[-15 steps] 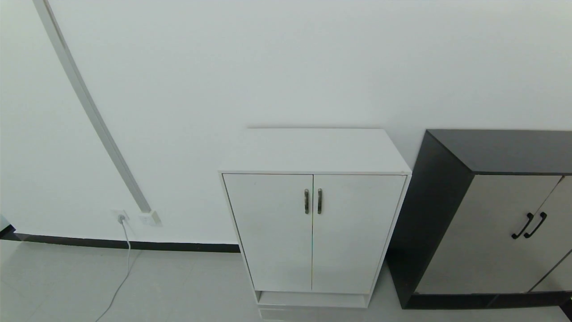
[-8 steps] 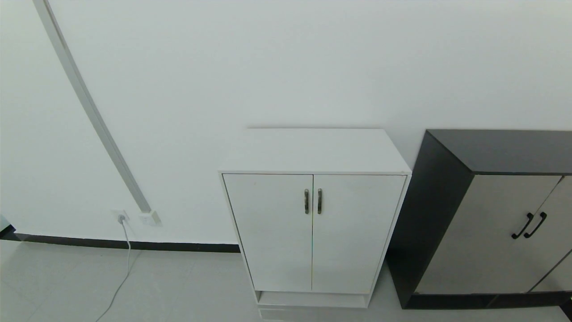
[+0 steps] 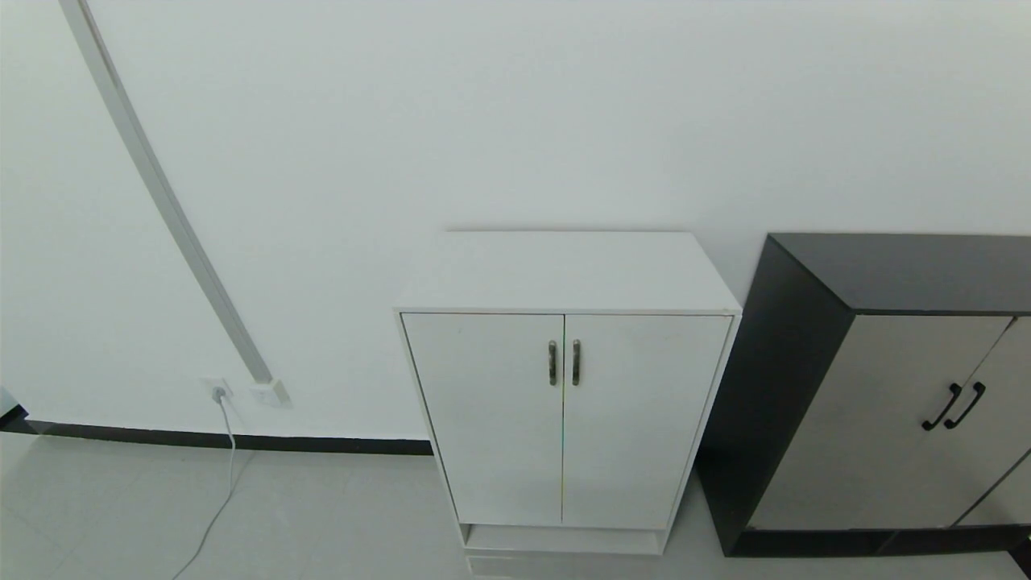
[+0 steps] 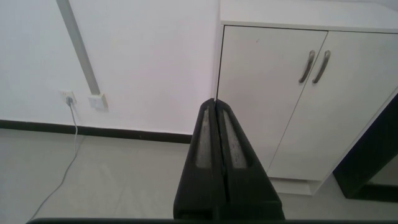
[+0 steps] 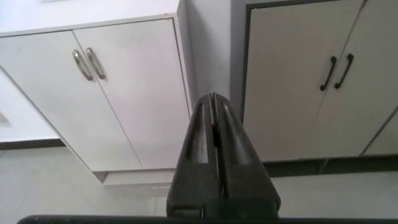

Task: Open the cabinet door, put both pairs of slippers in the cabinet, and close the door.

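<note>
A white two-door cabinet (image 3: 564, 274) stands on the grey tiled floor (image 3: 322, 515) with its back against the white wall (image 3: 483, 121). Both of its doors are shut. The two slim metal handles (image 3: 552, 362) sit upright side by side at the centre seam, near the top of the doors. Under the doors there seems to be a shallow open recess at the base.

Just beside it, on the robot's right, stands a black cabinet with grey doors (image 3: 781, 387), also shut, with a pair of curved black handles (image 3: 954, 405).

Well apart on the left, a grey cable (image 3: 221, 483) runs from a wall socket (image 3: 216, 391) down onto the floor. A pale conduit strip (image 3: 161, 193) slants up the wall from a small box next to the socket.

The left hand (image 4: 215, 104) hangs before the white cabinet's left side, its two dark fingers pressed flat against each other. The right hand (image 5: 213, 98) hangs before the gap between the two cabinets, its fingers likewise closed together.
</note>
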